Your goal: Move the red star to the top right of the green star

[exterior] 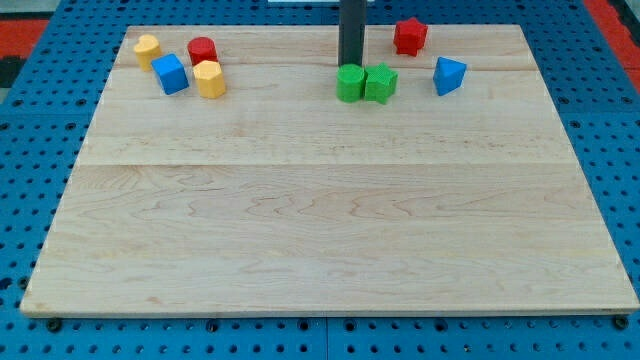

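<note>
The red star (409,37) lies near the view's top, right of centre. The green star (381,83) sits below and left of it, touching a green cylinder (350,84) on its left. My dark rod comes down from the view's top, and my tip (351,65) stands just behind the green cylinder, left of the red star and up-left of the green star. The tip's very end is close to the cylinder's top edge; I cannot tell if it touches.
A blue triangular block (449,75) lies right of the green star. At the view's top left are a yellow block (148,48), a red cylinder (202,50), a blue cube (171,74) and a yellow hexagonal block (209,79). The wooden board (320,220) rests on blue pegboard.
</note>
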Robot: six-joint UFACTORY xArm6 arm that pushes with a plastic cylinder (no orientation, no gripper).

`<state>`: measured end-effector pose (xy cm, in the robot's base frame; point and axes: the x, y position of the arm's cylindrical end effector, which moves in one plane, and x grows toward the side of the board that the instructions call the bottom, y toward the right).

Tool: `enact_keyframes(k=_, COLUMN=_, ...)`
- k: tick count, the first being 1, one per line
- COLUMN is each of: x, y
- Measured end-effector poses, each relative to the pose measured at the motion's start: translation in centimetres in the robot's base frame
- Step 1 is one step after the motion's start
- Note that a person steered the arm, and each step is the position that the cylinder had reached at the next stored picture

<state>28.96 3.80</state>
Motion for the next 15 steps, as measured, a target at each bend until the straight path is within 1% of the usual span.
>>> enact_keyframes(k=1, x=-2.1, y=-0.6)
enact_keyframes(k=2, x=-7.8, y=-2.7)
enact_keyframes(k=3, x=-9.5, y=-0.3)
enact_keyframes(k=4, x=-9.6, y=4.6)
enact_keyframes(k=5, x=-9.8, y=7.3)
enact_keyframes(k=8, x=-9.8, y=10.9)
enact_keyframes(k=10, x=-9.7, y=20.4)
enact_keyframes(k=11, x=-8.5, y=14.0)
enact_keyframes(k=12, x=-4.9, y=6.5)
enact_keyframes(k=13, x=-5.9, y=4.2)
enact_keyframes(k=14, x=-6.9, y=8.0)
enact_keyframes(k=15, x=-5.7, y=12.4)
